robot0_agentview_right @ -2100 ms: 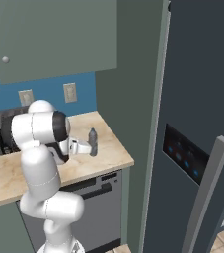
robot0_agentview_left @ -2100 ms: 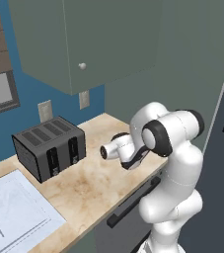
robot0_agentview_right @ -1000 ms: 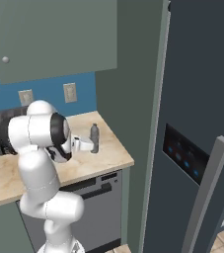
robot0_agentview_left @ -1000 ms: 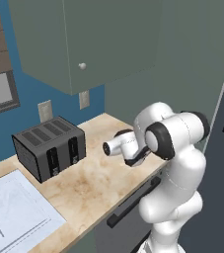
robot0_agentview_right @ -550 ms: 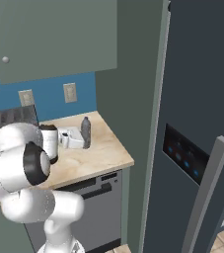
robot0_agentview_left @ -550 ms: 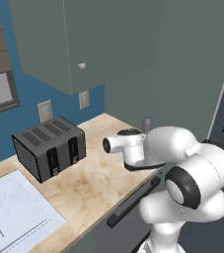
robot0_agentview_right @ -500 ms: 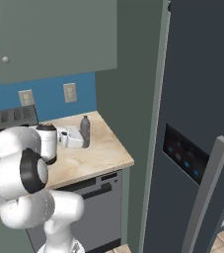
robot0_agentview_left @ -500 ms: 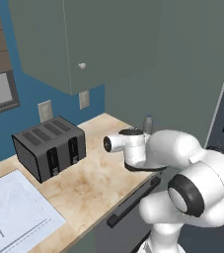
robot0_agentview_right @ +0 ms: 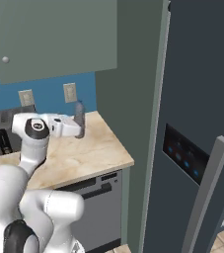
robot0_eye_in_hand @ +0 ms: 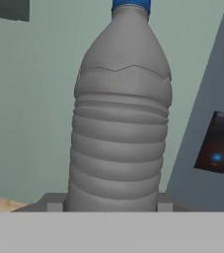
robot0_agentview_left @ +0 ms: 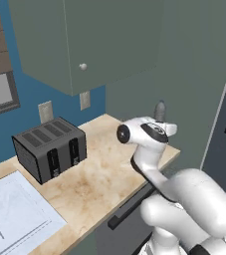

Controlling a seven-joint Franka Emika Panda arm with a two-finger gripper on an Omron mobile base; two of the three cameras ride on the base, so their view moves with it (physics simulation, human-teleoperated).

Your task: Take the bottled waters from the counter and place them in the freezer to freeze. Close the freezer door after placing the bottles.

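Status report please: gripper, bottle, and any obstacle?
Gripper shut on grey bottle. Bottle upright, above the counter. Freezer door looks closed.

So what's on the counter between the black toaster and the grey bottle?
In the left base view, just bare beige marble counter lies between the black four-slot toaster and the smoky grey plastic bottle, with the white arm's wrist reaching across near the bottle.
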